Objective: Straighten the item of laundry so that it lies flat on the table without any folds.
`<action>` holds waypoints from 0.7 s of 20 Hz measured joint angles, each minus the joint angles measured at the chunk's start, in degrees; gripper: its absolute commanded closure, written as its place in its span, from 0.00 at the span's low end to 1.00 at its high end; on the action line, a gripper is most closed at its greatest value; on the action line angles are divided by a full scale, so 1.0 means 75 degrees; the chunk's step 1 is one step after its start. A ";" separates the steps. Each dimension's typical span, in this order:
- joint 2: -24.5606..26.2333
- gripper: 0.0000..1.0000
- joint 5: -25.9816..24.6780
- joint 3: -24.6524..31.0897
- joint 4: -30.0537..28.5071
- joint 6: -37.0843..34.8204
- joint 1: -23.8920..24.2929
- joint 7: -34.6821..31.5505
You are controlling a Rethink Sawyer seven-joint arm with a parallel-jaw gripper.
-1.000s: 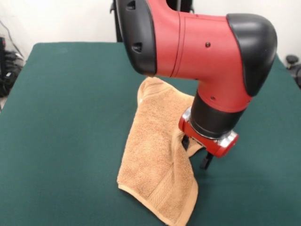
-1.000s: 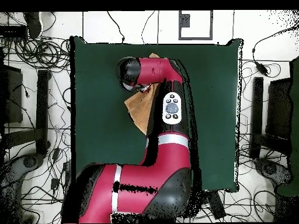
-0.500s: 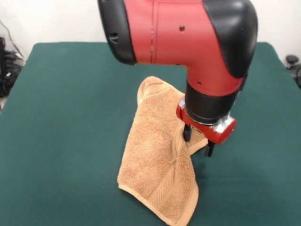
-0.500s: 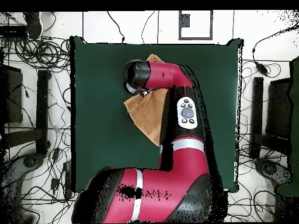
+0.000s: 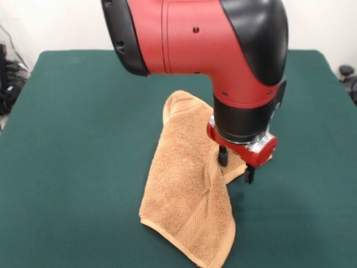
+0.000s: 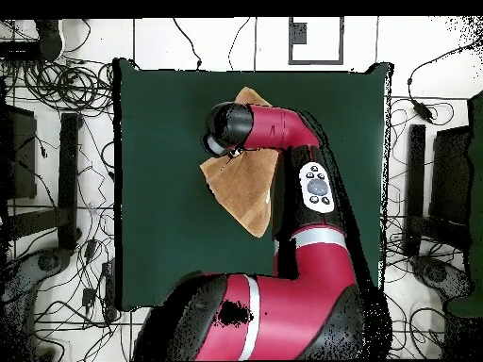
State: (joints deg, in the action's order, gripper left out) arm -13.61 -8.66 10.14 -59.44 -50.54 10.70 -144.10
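Observation:
The item of laundry (image 5: 187, 190) is a tan-orange terry towel lying crumpled on the dark green table (image 5: 83, 139), with a fold running across it and a woven band near its front hem. My gripper (image 5: 236, 166) stands over the towel's right corner. It is open, its two black fingers apart with the corner between them. From above, the red arm covers the gripper and part of the towel (image 6: 241, 189); a tan tip (image 6: 250, 96) shows beyond the arm on the table (image 6: 160, 189).
Around the table, the floor (image 6: 57, 113) holds many cables and dark equipment. The table's front edge lies out of sight below the towel's hem in the front view.
The arm's head has swung toward the picture's left in the front view and the gripper has moved slightly up over the towel's corner. The towel itself has not moved.

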 measured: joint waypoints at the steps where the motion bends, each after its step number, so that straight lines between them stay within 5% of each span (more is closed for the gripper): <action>1: -0.0007 0.00 -0.0044 0.0065 -0.0039 0.0016 0.0019 0.0000; 14: -0.0045 0.00 -0.0501 0.0733 -0.0496 0.0019 0.0215 0.0000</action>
State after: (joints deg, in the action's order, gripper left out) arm -13.94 -12.42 15.64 -63.16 -50.40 12.31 -144.10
